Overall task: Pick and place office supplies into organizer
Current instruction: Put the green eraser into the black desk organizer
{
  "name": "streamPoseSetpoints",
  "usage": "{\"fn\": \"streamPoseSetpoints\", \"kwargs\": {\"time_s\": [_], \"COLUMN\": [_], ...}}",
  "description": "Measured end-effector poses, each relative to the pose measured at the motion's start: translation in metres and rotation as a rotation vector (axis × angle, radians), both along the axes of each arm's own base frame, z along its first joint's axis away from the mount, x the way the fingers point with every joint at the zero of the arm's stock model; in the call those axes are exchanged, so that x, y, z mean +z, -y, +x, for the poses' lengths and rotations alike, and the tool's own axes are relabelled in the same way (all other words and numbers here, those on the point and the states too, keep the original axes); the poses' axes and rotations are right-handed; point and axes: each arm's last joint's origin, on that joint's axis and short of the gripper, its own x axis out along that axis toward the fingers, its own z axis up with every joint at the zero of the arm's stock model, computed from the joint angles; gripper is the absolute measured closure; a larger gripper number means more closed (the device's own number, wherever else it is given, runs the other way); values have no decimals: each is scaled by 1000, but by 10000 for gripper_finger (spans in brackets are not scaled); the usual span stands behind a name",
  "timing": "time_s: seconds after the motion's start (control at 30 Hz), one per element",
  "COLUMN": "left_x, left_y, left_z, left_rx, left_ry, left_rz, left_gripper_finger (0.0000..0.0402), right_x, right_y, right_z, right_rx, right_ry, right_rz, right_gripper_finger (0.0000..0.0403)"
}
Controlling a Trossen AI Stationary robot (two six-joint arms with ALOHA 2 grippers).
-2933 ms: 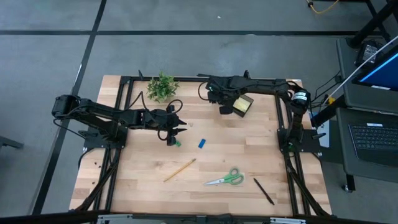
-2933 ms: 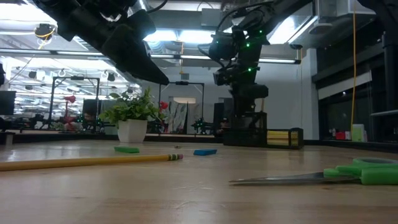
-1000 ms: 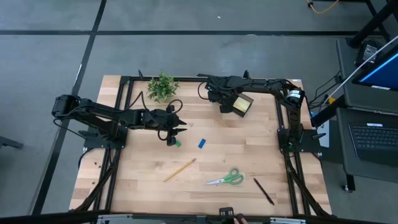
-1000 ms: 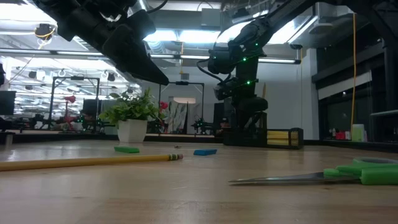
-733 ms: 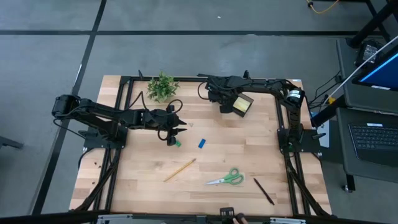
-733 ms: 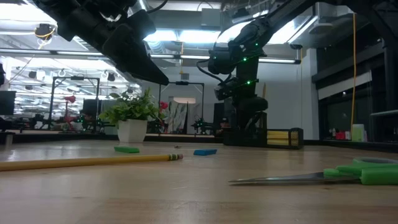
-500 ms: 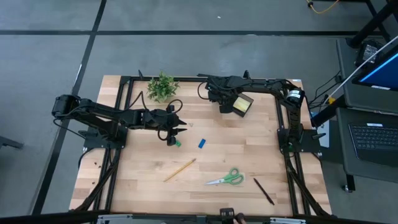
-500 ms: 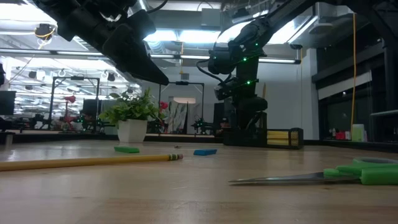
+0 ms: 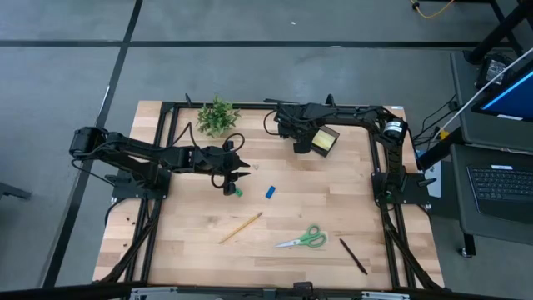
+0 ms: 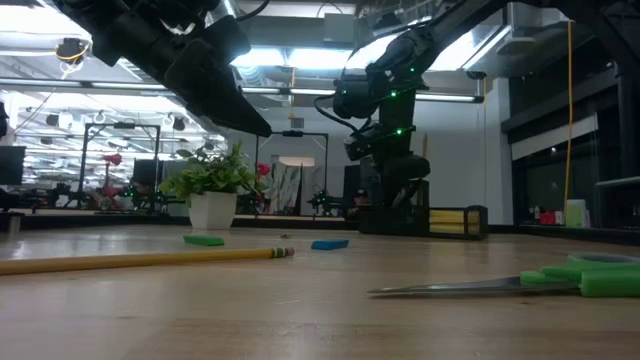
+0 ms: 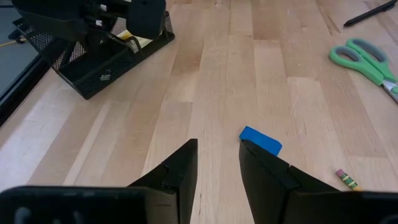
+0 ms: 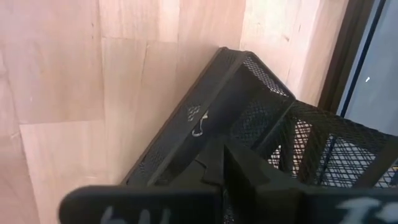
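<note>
At the table's far right side sits the organizer (image 9: 324, 139), yellow sticky-note pad (image 9: 320, 140) already inside. Right gripper (image 9: 297, 143) hangs over its near wall, fingers clenched, nothing in them. Judged early-stage: green eraser (image 9: 237, 192), blue eraser (image 9: 271, 192), pencil (image 9: 241, 227), scissors (image 9: 304, 239) and pen (image 9: 352, 256) lie loose on the wood. Left gripper (image 11: 217, 163) hovers by the erasers, fingers apart, empty. Potted plant (image 9: 217, 116) stands at the far edge, well clear of the route.

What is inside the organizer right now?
A yellow sticky pad shows inside the organizer. The right tool, shut, hangs over its near edge and covers part of it, so anything beneath cannot be seen.
</note>
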Motion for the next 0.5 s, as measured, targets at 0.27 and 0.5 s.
{"fn": "streamPoseSetpoints", "kwargs": {"time_s": [0.27, 0.5], "left_x": [0, 1], "left_y": [0, 1], "left_z": [0, 0], "left_rx": [0, -10], "left_ry": [3, 10], "left_rz": [0, -1], "left_gripper_finger": [288, 288], "right_x": [29, 78], "right_y": [-22, -56], "right_z": [14, 29], "right_rx": [22, -7], "right_ry": [-21, 52], "right_rz": [-93, -81], "right_gripper_finger": [397, 398]}}
